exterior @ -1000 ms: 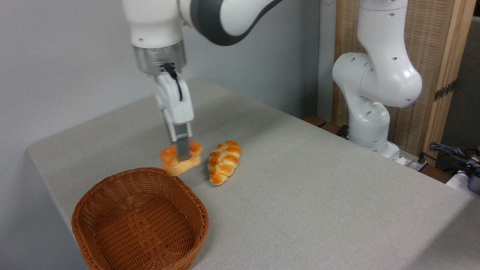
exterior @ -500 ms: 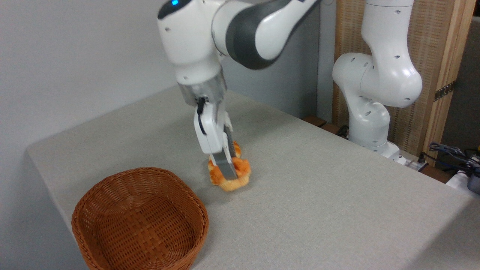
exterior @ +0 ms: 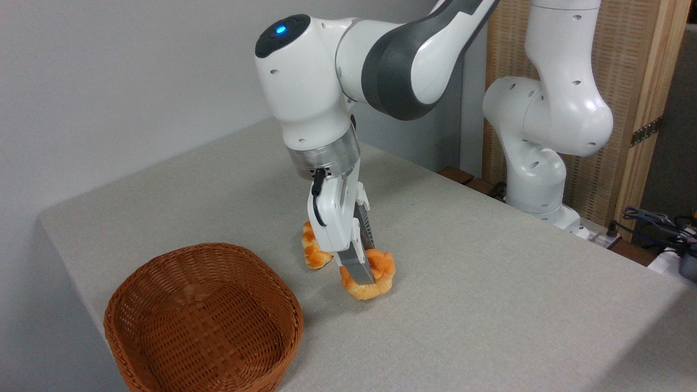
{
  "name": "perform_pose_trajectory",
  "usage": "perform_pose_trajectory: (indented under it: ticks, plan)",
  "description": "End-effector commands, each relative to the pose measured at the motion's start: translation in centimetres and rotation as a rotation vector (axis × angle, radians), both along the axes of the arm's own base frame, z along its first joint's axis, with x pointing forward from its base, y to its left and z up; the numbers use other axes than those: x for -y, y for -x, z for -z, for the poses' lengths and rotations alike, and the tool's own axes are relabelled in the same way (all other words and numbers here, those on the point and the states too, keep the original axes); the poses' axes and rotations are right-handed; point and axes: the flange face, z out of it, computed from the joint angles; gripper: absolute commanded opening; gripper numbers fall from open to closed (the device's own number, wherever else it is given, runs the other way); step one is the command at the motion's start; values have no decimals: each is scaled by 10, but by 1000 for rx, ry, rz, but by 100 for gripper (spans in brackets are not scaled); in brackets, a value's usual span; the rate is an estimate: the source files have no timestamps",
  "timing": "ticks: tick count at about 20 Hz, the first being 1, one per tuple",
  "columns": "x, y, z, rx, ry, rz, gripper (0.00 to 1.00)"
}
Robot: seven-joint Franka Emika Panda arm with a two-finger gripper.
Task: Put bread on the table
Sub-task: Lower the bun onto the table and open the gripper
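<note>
The bread (exterior: 375,277), a small orange-golden bun, is low over the grey-beige table (exterior: 479,305), at or just above the cloth; I cannot tell whether it touches. My gripper (exterior: 364,271) reaches down from above and is opening to let go of the bread, one grey finger (exterior: 358,269) across its front. The arm's white wrist hides the bun's top left.
A braided golden loaf (exterior: 312,251) lies just left of the bread, mostly hidden behind the gripper. An empty brown wicker basket (exterior: 202,318) stands at the front left near the table's edge. The arm's base (exterior: 536,163) stands at the back right.
The gripper has carried the bread from beside the basket rightwards past the braided loaf and lowered it towards the table.
</note>
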Motion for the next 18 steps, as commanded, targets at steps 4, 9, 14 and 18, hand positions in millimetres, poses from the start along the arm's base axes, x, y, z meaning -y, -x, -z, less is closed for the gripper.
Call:
perform_pose_trajectory:
  ticks: [4,9,14,18]
  plan:
    - [-6,0,-1,21,-10,10,100]
    - [-5,-2,-6,35,3,-5,100]
    - [4,-10,-30,73,108,-91,100]
    - [5,-22,-66,130,191,-234,100]
